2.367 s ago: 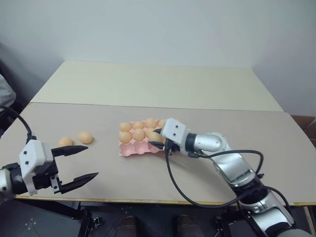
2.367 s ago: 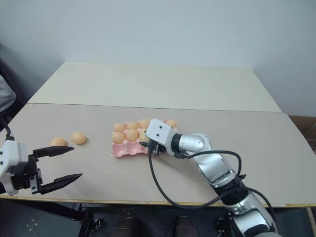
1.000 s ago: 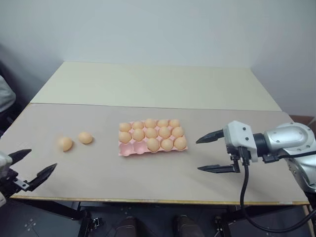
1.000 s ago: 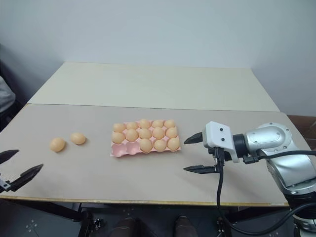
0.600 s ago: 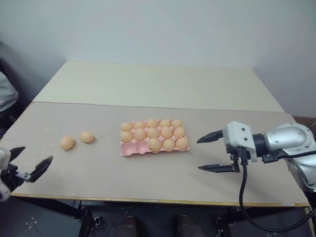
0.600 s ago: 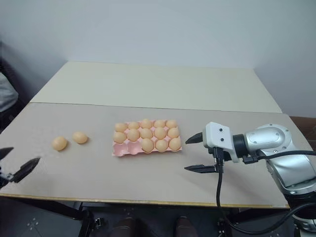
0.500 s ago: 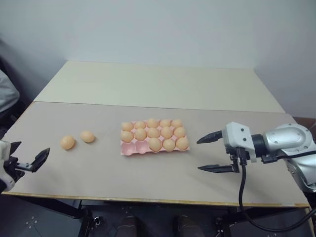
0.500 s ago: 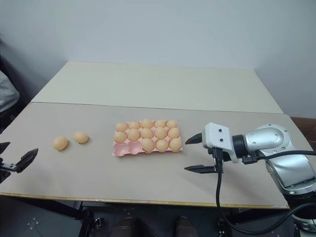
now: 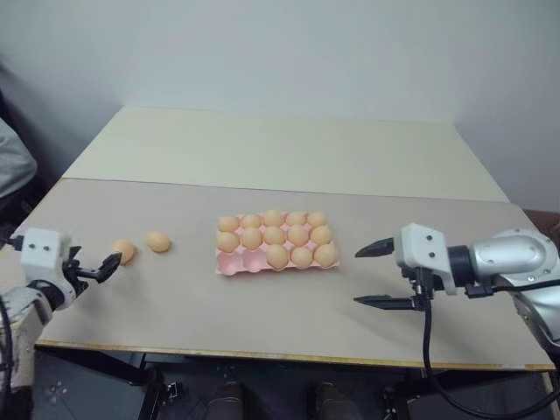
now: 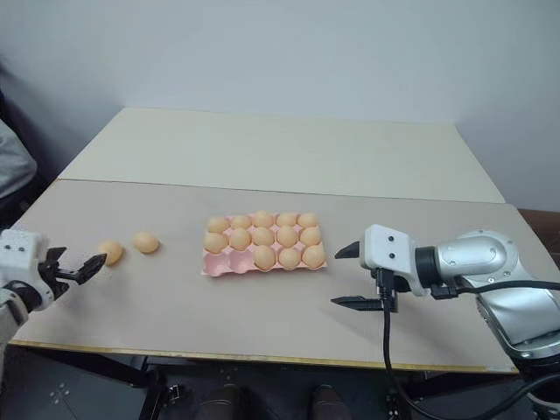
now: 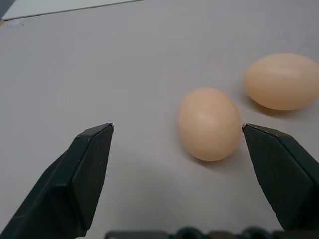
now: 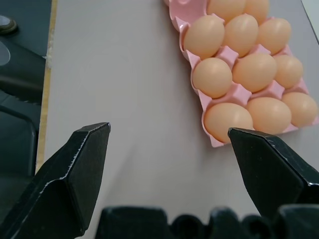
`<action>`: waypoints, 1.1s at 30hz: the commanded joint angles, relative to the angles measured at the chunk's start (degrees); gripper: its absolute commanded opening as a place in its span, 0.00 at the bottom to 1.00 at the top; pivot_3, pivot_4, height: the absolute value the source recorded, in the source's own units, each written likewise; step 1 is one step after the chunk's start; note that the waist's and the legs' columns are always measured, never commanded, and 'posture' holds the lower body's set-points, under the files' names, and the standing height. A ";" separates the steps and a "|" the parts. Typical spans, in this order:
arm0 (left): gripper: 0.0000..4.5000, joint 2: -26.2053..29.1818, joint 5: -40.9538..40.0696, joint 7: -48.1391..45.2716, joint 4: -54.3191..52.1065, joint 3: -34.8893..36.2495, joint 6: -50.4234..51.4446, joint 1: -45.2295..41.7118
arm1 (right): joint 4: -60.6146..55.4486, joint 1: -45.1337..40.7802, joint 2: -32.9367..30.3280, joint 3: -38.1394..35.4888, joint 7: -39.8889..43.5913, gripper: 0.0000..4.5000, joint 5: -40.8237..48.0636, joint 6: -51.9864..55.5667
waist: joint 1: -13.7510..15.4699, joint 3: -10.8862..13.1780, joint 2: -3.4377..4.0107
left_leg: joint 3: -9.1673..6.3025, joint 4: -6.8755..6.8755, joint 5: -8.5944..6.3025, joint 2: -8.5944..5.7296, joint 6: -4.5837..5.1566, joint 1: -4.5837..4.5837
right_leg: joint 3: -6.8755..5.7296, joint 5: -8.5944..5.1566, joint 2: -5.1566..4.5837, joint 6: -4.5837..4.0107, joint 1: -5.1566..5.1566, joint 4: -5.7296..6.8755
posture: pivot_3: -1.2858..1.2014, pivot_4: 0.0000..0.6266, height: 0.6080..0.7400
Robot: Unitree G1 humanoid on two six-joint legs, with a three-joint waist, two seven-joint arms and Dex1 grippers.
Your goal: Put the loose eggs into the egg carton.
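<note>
Two loose eggs [image 9: 123,251] lie just ahead of the wide-open, empty left gripper [image 9: 98,269]. Thirteen sit in the egg carton [image 9: 229,262], beyond the right gripper [image 9: 378,276], also spread, holding nothing.

Each end effector is seen to be built from a white, boxy housing from which two black, tapered fingers with pointed tips project: the left end effector [image 9: 98,266] at the left, the right end effector [image 9: 372,276] at the right. Behind the right housing a black collar is followed by a rounded, glossy silver-grey arm segment [image 9: 512,257]. A black cable [image 9: 426,341] is seen hanging from the right housing in a long loop, and another black cable [image 9: 4,350] runs by the left arm.
</note>
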 commanded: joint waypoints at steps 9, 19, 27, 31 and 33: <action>0.92 -1.19 3.42 -0.23 8.49 -6.06 -4.66 -7.22 | -2.92 2.16 -1.46 -3.05 -3.06 0.98 0.01 1.11 | -0.12 -0.01 -0.04 | 0.01 0.01 0.18 0.00 0.30 0.01 | 0.03 0.04 0.00 0.04 0.02 0.01 | 0.52 0.24 1.00; 0.36 -1.83 6.13 2.63 8.52 -7.33 -5.85 -7.78 | -2.14 1.80 -1.45 -1.61 -3.53 0.98 -0.54 -0.36 | -0.04 -0.02 -0.04 | 0.00 0.01 0.18 0.00 0.30 0.01 | 0.02 0.05 0.00 0.04 0.03 0.01 | 0.52 0.24 1.00; 0.36 2.07 6.61 3.13 -2.90 -2.77 -2.75 -1.22 | -2.32 2.68 -1.95 -2.81 -3.77 0.98 -0.91 -0.57 | -0.36 0.00 -0.08 | 0.00 0.00 0.20 0.02 0.34 -0.01 | 0.04 0.06 0.01 0.07 0.00 -0.01 | 0.52 0.24 1.00; 0.36 4.80 1.64 -1.85 -9.70 1.09 -4.13 -2.05 | -2.91 3.35 -2.25 -3.70 -3.92 0.98 -0.90 -0.45 | 0.17 0.03 -0.13 | -0.03 0.00 0.14 0.04 0.22 -0.02 | -0.02 0.03 0.01 0.02 -0.01 0.01 | 0.52 0.24 1.00; 0.36 5.62 -2.24 -7.59 -12.27 0.75 -5.75 -3.06 | -3.13 3.61 -2.23 -3.89 -4.31 0.98 -1.13 -0.41 | 0.46 0.03 -0.12 | -0.03 0.01 -0.03 -0.02 -0.05 0.01 | -0.03 0.03 -0.08 0.02 0.03 0.01 | 0.52 0.24 1.00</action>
